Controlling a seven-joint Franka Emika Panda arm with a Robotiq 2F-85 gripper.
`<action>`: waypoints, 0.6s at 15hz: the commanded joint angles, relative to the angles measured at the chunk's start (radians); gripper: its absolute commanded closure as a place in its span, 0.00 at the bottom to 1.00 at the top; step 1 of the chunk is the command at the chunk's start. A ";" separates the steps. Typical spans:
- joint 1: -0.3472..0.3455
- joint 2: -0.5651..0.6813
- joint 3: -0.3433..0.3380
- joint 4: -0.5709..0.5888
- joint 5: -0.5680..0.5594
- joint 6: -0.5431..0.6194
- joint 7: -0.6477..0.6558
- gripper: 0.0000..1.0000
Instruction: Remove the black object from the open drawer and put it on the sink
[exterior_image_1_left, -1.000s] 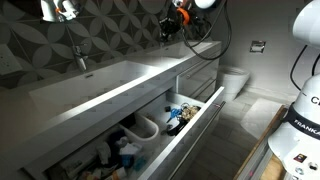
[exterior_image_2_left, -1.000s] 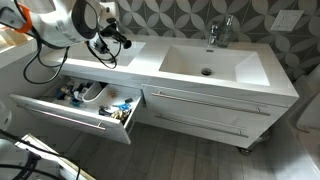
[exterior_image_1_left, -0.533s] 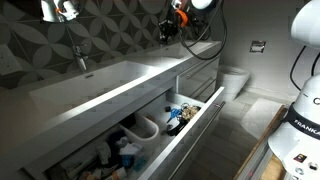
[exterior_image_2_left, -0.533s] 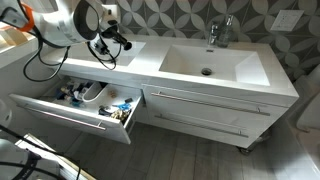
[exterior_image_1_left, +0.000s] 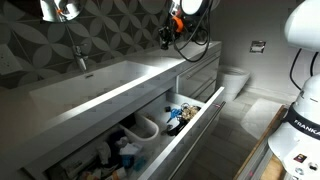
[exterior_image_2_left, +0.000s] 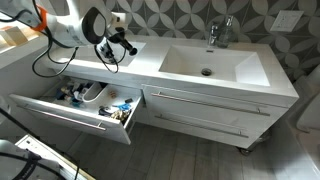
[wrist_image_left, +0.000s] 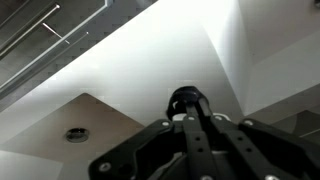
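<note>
Black object (wrist_image_left: 187, 100) held in end effector (wrist_image_left: 188, 111) above sink (wrist_image_left: 120, 75)

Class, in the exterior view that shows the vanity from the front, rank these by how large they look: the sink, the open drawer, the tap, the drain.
1. open drawer, though it lies nearer the camera, which flatters it
2. sink
3. tap
4. drain

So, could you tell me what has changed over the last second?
The gripper, shut on the black object, has dipped slightly toward the sink, and the arm behind it has shifted along. Nothing was picked up or released. The drawer stayed open with its clutter unmoved.
</note>
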 joint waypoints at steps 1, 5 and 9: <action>0.218 -0.075 -0.231 0.018 0.183 0.043 -0.128 0.98; 0.441 0.006 -0.489 0.059 0.092 0.037 -0.095 0.98; 0.652 0.092 -0.726 0.139 -0.112 0.033 0.024 0.98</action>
